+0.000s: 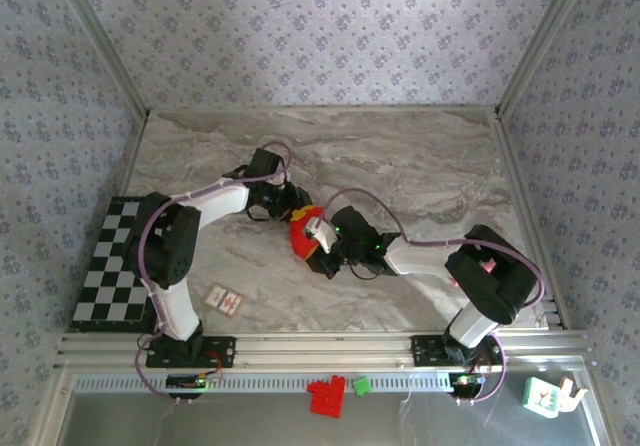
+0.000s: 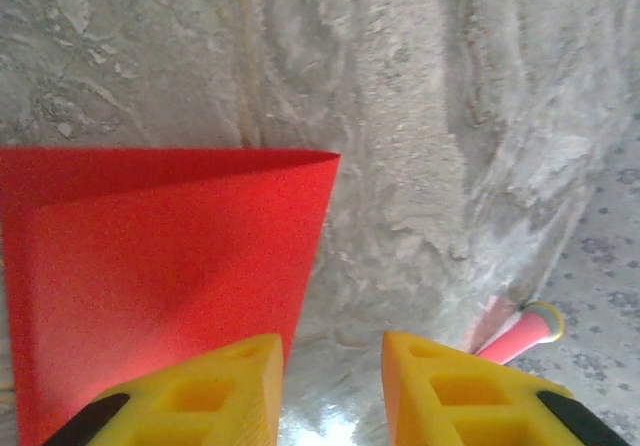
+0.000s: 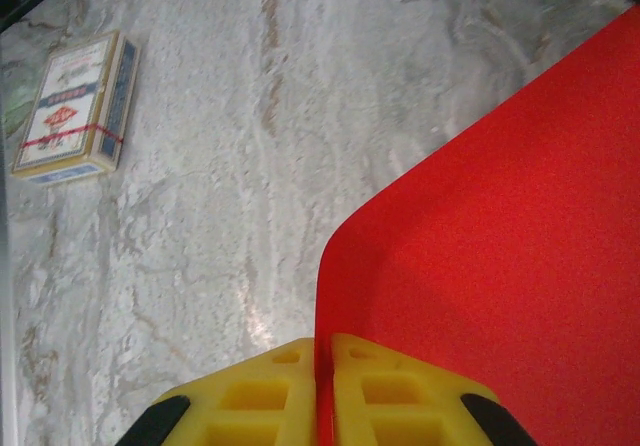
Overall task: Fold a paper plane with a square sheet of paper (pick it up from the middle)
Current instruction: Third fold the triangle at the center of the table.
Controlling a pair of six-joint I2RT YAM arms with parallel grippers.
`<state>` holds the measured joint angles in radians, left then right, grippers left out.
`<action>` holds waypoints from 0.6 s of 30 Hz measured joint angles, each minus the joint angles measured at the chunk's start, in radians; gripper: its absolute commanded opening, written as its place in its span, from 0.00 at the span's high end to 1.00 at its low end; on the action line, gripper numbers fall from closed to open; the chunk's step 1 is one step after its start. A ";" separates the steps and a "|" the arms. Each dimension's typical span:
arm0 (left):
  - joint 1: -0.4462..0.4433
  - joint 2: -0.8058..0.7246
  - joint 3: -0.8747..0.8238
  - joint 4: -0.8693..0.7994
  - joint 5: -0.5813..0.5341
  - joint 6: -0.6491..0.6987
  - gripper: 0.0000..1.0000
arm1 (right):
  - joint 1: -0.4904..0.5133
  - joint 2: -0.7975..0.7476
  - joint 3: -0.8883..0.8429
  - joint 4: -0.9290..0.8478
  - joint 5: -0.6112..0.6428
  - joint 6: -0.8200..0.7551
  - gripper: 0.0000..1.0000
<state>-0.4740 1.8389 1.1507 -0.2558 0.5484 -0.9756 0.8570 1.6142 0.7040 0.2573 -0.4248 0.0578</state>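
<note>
Near the middle of the counter (image 1: 420, 166) lies the red paper (image 1: 302, 236), between the two grippers. The left gripper (image 1: 293, 209) is at about 11 o'clock from the paper, and the right gripper (image 1: 312, 239) is at about 3 o'clock from it, over its edge.

From the right wrist camera, the two yellow fingers (image 3: 390, 396) are pressed together and a thin edge of the paper stands between them. From there the sheet rises in a curve toward 2 o'clock, lifted off the counter on this side.

From the left wrist camera, the fingers (image 2: 210, 391) of the left gripper are well apart, and bare counter shows in the gap. Nothing is held between them. The paper stands curved at 9 o'clock, with one sharp corner pointing to 3 o'clock. The left finger is over the paper's near edge; I cannot tell if it touches it.

A card box (image 1: 224, 299) lies at about 8 o'clock from the paper, well apart. A checkerboard (image 1: 112, 266) is at the 9 o'clock edge of the counter. A red brick (image 1: 325, 396) and a green block (image 1: 361, 386) sit on the near rail at 6 o'clock.
</note>
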 measured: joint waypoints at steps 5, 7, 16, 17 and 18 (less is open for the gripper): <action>-0.007 0.084 0.050 -0.080 -0.045 0.049 0.80 | 0.008 0.016 0.000 -0.002 -0.014 0.007 0.89; -0.007 0.108 0.055 -0.105 -0.060 0.064 0.82 | 0.007 0.016 0.000 -0.002 -0.013 0.013 0.89; -0.019 0.146 0.106 -0.172 -0.090 0.113 0.87 | -0.007 0.017 0.002 -0.009 0.075 0.061 0.90; -0.019 0.147 0.108 -0.176 -0.090 0.116 0.87 | -0.008 0.017 0.005 -0.015 0.088 0.067 0.90; -0.020 0.148 0.109 -0.178 -0.090 0.119 0.87 | -0.008 0.017 0.007 -0.019 0.105 0.074 0.90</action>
<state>-0.4938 1.9865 1.2598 -0.4339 0.4583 -0.8562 0.8486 1.6310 0.7109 0.2379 -0.3195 0.1314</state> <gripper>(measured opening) 0.135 0.101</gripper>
